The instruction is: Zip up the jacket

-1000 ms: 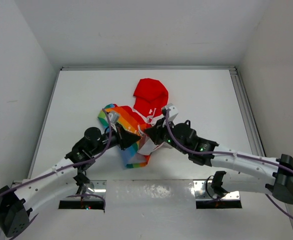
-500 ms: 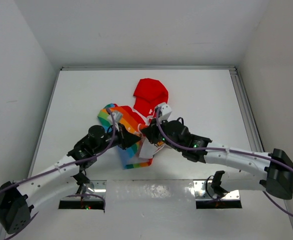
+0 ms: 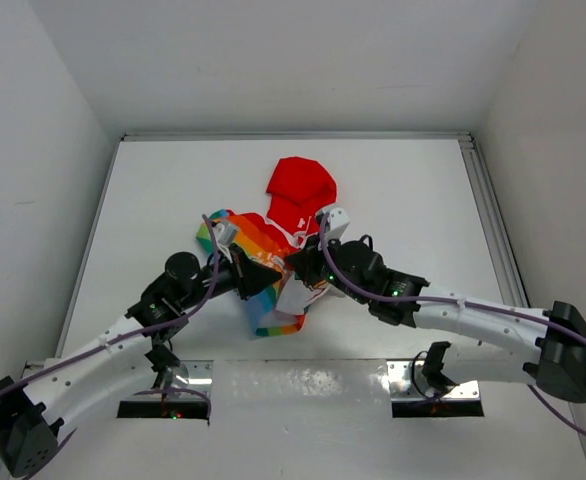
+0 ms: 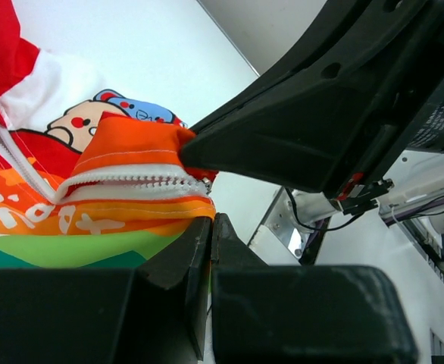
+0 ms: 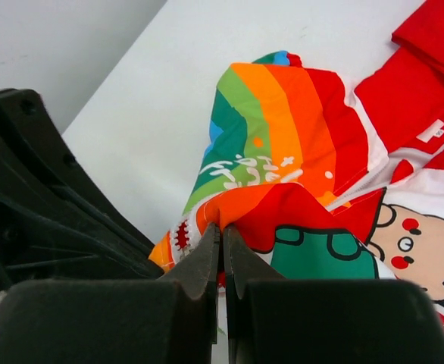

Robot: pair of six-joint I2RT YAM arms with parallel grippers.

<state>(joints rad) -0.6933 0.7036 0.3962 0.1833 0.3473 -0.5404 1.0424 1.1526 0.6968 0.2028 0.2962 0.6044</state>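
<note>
I am watching the jacket lying crumpled near the middle of the white tabletop, its red hood pointing toward the far edge and its rainbow stripes bunching on the left. My left end effector is clamping the striped fabric just below the white zipper teeth, jaws pressed together on the cloth. My right end effector is pinching the orange-red edge of the jacket, jaws nearly touching. Both end effectors are working close together over the lower front, beside the cartoon print.
</note>
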